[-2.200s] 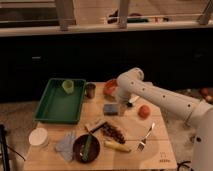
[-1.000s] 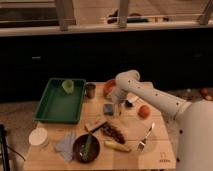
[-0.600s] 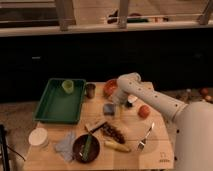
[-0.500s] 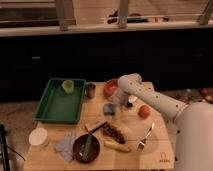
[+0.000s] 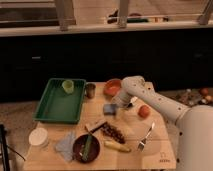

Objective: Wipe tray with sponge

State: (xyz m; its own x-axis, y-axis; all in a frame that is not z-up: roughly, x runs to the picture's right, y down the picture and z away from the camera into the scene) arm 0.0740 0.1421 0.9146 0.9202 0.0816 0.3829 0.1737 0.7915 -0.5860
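A green tray (image 5: pixel 55 107) lies at the table's left, with a pale green cup (image 5: pixel 68 86) standing at the middle of its far end. A small blue-grey sponge (image 5: pixel 110 109) lies on the wooden table (image 5: pixel 160 150) near the middle, to the right of the tray. My gripper (image 5: pixel 122 103) hangs low over the table, just right of the sponge and close to it. The white arm bends above it and runs off to the right.
A metal cup (image 5: pixel 90 90) and an orange bowl (image 5: pixel 113 88) stand behind the sponge. An orange fruit (image 5: pixel 144 111), a fork (image 5: pixel 146 136), a banana (image 5: pixel 119 146), a dark bowl (image 5: pixel 86 147), a cloth (image 5: pixel 65 146) and a white lid (image 5: pixel 38 136) lie in front.
The arm has dropped and the gripper has come down toward the table beside the sponge. The objects on the table have not moved.
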